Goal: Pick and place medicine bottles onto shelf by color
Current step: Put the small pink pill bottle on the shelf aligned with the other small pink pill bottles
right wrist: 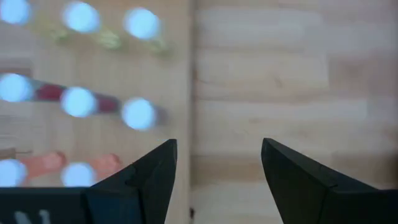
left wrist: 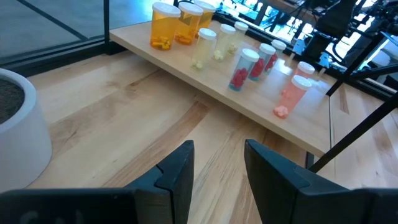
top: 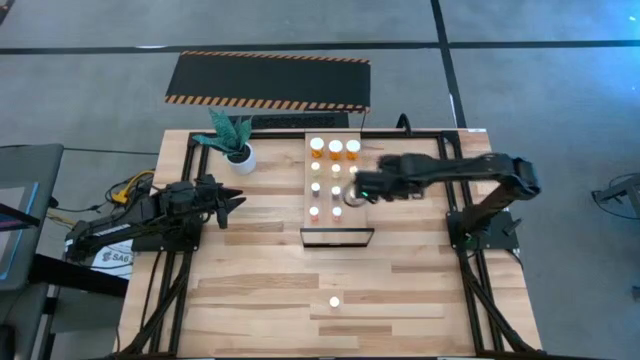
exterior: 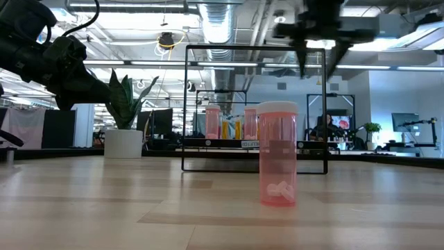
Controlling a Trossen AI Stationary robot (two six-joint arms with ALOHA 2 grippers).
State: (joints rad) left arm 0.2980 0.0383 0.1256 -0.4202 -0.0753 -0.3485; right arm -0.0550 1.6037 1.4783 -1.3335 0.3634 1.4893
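The shelf (top: 343,224) lies mid-table with rows of white-capped medicine bottles standing on it: orange (left wrist: 164,25) at the far end, then yellowish (left wrist: 205,46), purple-red (left wrist: 242,68) and pink (left wrist: 291,97). One more pink bottle (exterior: 277,154) stands alone on the tabletop near the front edge (top: 335,300). My right gripper (right wrist: 217,171) hovers open above the shelf's right edge (top: 356,190), with nothing between its fingers. My left gripper (left wrist: 217,165) waits partly open at the table's left (top: 236,203), pointing toward the shelf.
A white pot with a green plant (top: 236,145) stands at the far left, close to my left gripper. A black mat with striped orange edges (top: 268,80) lies beyond the table. The shelf's dark frame (exterior: 255,107) stands upright at its near end.
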